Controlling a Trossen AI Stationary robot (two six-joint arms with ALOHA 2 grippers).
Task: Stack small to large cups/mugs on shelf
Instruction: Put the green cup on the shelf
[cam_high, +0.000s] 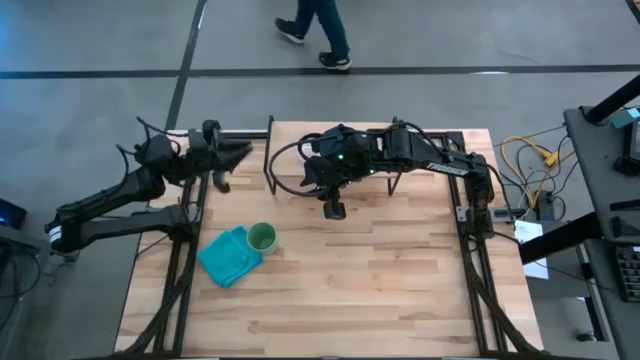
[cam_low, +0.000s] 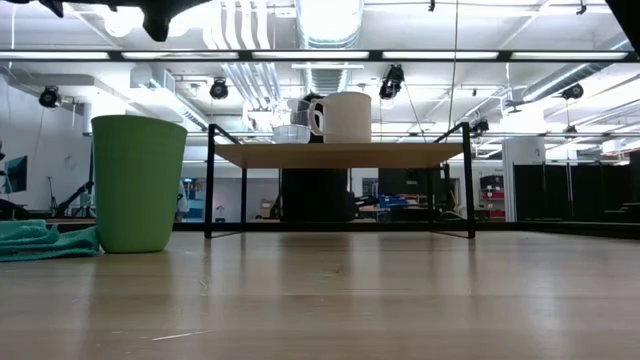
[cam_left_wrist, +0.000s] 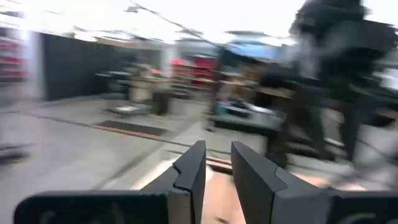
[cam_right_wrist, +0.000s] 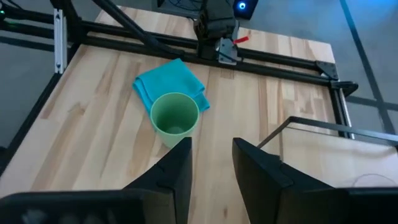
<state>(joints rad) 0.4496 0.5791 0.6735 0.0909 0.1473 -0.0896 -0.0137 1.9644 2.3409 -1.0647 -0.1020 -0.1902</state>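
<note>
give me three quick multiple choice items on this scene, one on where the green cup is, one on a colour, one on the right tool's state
1. Where does the green cup stand?
A. on the shelf
B. on the tabletop beside the cloth
C. in the right tool

2. What colour is the cloth?
A. teal
B. red
C. white

3. The right tool is
A. shut on the mug
B. shut on the glass cup
C. open, holding nothing

Answers: 1 B, the cup rests on the table touching the cloth, away from the shelf. 2 A, plainly teal from above. 3 C, its wrist view shows a gap between bare fingers.
</note>
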